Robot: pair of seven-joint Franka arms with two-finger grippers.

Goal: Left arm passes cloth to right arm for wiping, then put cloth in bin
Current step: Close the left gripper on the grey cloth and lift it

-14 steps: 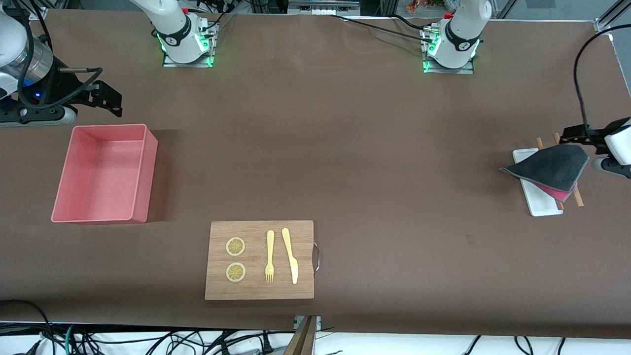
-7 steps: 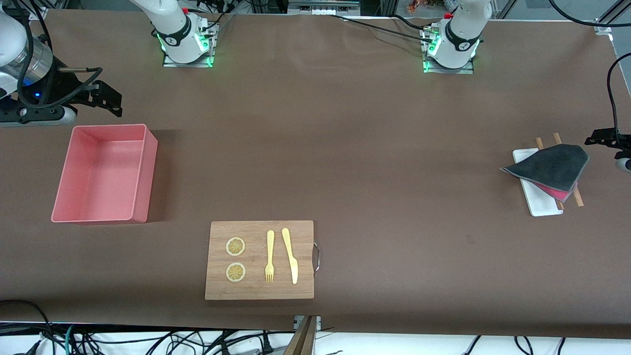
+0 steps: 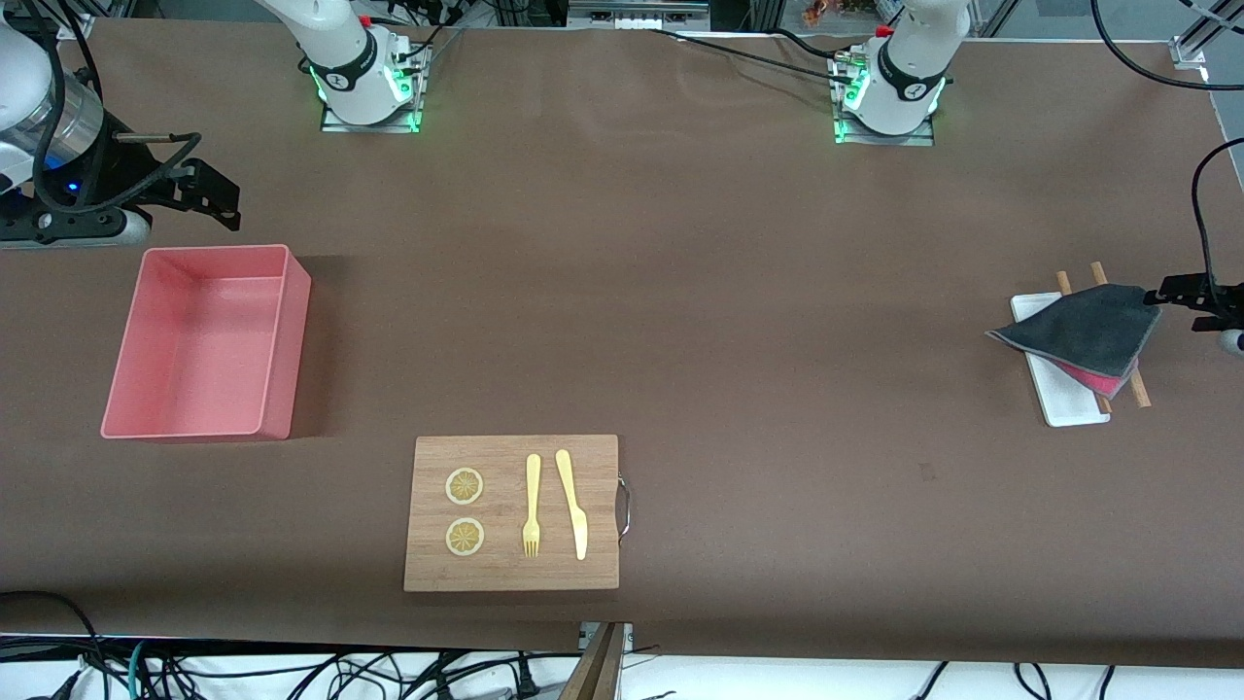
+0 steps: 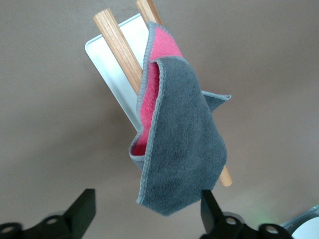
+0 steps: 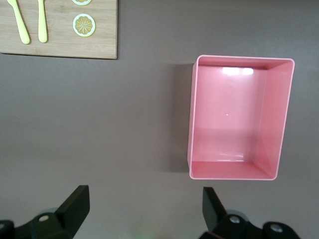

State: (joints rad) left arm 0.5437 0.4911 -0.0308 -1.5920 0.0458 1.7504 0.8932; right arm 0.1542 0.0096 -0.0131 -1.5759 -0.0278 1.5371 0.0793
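Note:
The dark grey cloth (image 3: 1084, 331) lies folded over a white tray (image 3: 1069, 399) and two wooden sticks (image 3: 1137, 389) toward the left arm's end of the table, its pink-red underside showing. In the left wrist view the cloth (image 4: 184, 144) has its corner between my open fingers. My left gripper (image 3: 1171, 292) (image 4: 147, 209) is open and empty, at the cloth's corner. My right gripper (image 3: 222, 199) (image 5: 144, 199) is open and empty, over bare table next to the pink bin (image 3: 282, 340) (image 5: 192, 119), and waits. The bin is empty.
A wooden cutting board (image 3: 505, 564) (image 5: 60, 47) lies nearer the front camera, mid-table, with two lemon slices (image 3: 465, 486), a yellow fork (image 3: 532, 506) and a yellow knife (image 3: 573, 506). A cable (image 3: 1200, 214) hangs by the left gripper.
My left gripper has come down and now has the cloth's corner between its fingers. The cloth and right arm have not moved.

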